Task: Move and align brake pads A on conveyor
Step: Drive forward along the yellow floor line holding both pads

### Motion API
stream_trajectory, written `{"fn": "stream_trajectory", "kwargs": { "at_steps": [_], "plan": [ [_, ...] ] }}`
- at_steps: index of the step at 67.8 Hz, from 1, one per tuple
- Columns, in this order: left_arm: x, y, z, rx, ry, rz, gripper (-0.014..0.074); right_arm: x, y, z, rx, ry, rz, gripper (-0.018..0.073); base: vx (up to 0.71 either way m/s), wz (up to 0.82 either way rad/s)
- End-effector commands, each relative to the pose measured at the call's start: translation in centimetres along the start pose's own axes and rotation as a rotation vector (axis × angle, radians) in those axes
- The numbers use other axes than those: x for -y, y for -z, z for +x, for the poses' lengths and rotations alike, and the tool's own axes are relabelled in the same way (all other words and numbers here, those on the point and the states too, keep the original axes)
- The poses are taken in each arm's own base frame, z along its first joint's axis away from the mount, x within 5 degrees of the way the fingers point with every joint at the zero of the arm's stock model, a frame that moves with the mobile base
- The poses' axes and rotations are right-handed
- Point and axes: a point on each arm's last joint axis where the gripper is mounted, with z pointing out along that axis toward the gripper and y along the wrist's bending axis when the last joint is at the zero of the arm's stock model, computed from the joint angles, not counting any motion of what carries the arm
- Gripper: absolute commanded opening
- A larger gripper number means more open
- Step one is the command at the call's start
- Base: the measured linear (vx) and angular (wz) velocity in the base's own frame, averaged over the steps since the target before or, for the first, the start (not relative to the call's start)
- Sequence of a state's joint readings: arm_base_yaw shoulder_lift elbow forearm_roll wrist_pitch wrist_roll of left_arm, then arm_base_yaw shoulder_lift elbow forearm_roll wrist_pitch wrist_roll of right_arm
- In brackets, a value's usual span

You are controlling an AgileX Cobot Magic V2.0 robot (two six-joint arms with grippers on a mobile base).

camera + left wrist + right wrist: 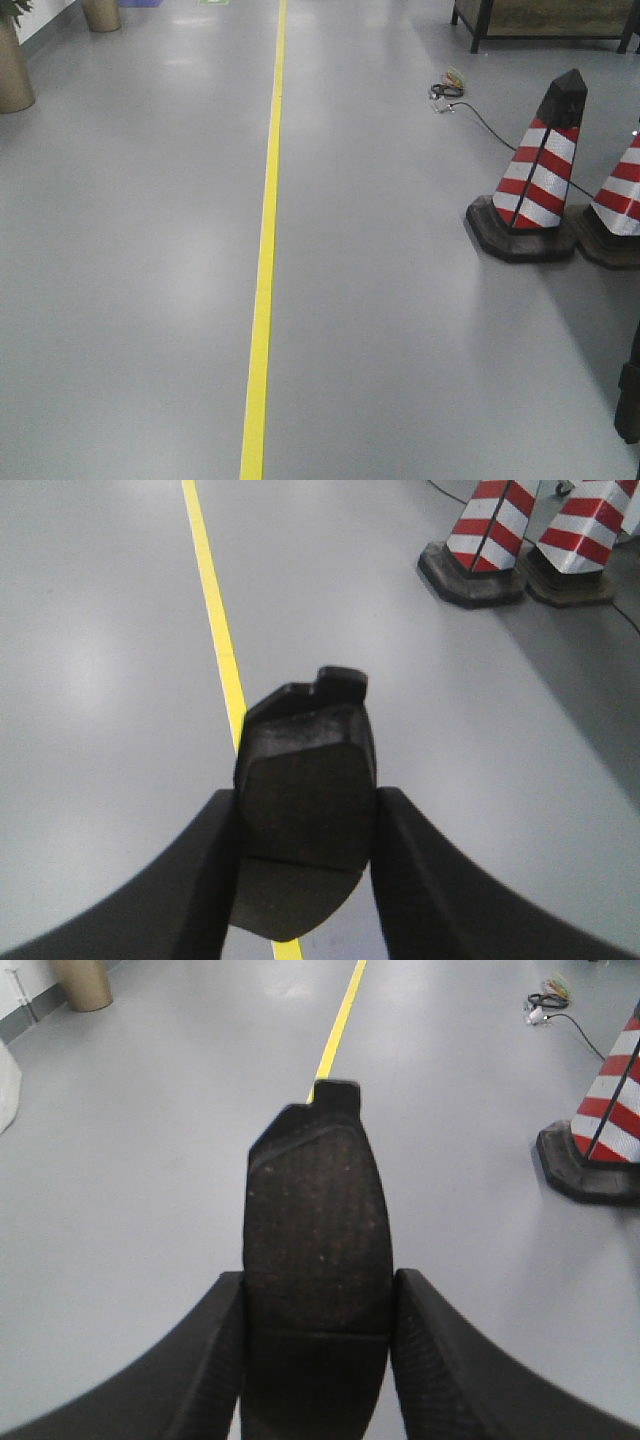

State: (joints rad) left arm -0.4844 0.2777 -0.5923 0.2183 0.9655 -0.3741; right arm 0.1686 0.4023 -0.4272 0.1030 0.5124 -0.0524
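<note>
The conveyor is in none of the three views, so where the pads stand relative to it cannot be told. In the front view neither arm appears; only a dark part is cut off at the right edge, and I cannot tell what it is.

The left hand (305,825) is closed on one brake pad (308,780), its two black fingers (205,880) pressing on the long sides. The lower end of this pad is visible in the left wrist view. The right hand (315,1345) grips a second brake pad (318,1230) in the same way, and its lower end is cut off by the frame edge.

Both pads are dark grey to black, flat, with a rough, speckled friction face turned to the camera and a small notched tab at the far end. A thin line crosses each face near the fingers. The backing plate is not clear in either view.

Both pads are held in the air above the grey floor (130,260), over or near the yellow line (264,260). Red and white traffic cones (540,170) stand on the right, with a black cable (470,105) lying on the floor behind them.
</note>
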Motion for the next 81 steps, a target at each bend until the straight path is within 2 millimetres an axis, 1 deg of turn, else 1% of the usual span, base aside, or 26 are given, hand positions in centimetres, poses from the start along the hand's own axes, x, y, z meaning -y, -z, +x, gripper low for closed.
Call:
{"fn": "stream_trajectory", "kwargs": {
  "at_steps": [1, 46, 81],
  "plan": [
    [0.29, 0.48, -1.45, 0.103, 0.004, 0.028, -0.0006, 0.04, 0.42, -1.77, 0.118, 0.006, 0.01, -0.0007, 0.75, -0.07],
    [0.3, 0.43, -1.46, 0.101, 0.003, 0.027, -0.0006, 0.04, 0.42, -1.77, 0.118, 0.006, 0.01, -0.0007, 0.69, -0.05],
    [0.3, 0.43, -1.47, 0.101, 0.002, 0.027, -0.0006, 0.04, 0.42, -1.77, 0.118, 0.006, 0.01, -0.0007, 0.58, -0.02]
  ]
}}
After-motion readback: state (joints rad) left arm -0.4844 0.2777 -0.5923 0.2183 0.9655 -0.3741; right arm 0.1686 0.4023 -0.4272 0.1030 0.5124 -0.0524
